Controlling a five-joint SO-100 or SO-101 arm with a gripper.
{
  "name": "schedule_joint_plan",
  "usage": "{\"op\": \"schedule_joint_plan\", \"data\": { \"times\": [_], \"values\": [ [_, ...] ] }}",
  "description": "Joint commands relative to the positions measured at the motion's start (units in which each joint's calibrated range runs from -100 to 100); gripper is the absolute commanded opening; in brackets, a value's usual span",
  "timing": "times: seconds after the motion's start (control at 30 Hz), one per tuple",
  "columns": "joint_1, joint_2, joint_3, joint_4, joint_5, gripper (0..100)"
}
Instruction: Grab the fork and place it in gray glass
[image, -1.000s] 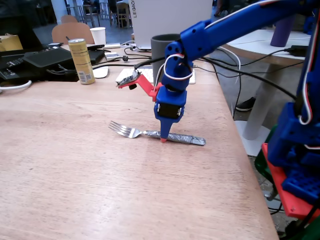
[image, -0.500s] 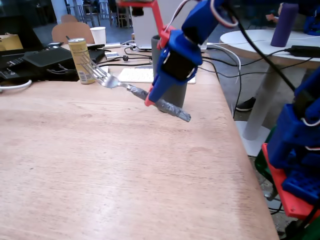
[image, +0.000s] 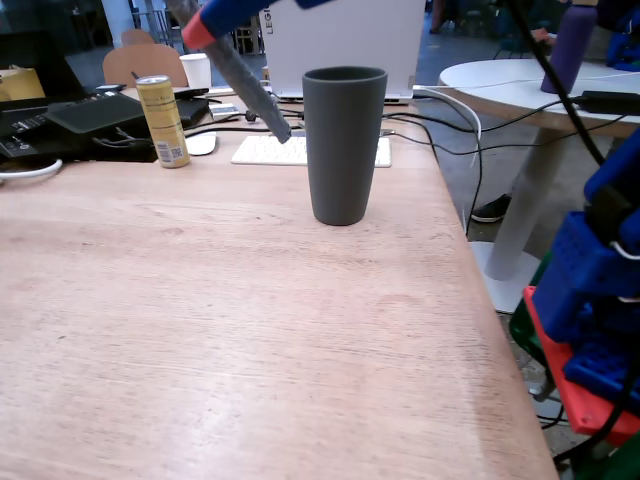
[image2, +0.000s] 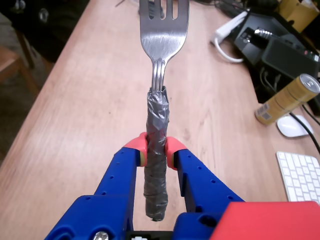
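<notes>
Now fork (image2: 163, 30) clamped between tool (image2: 156, 151) fingertips.

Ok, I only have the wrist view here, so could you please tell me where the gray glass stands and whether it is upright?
Observer: The gray glass stands upright on the table, just in front of a white keyboard in the fixed view.
Operator: Thank you. Is the fork over its mouth?
Observer: No. In the fixed view the fork, clamped in the hand, slants down to the left of the glass's rim, not above the opening.
Operator: And is anything close beside the glass?
Observer: Nothing touches it. The yellow can stands well off to its left in that view.
</notes>
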Motion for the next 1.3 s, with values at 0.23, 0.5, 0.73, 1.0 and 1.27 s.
{"op": "schedule_joint_plan", "data": {
  "times": [0.23, 0.5, 0.73, 1.0, 1.27],
  "values": [
    [17.83, -9.37, -3.54, -1.15, 3.76, 0],
    [34.41, -9.03, -2.5, -18.31, 3.76, 0],
    [48.45, -5.09, -2.41, -23.23, 3.57, 0],
    [47.1, 2.63, -2.5, -25.04, 0.98, 0],
    [39.65, 3.15, -2.41, -25.04, -4.49, 0]
  ]
}}
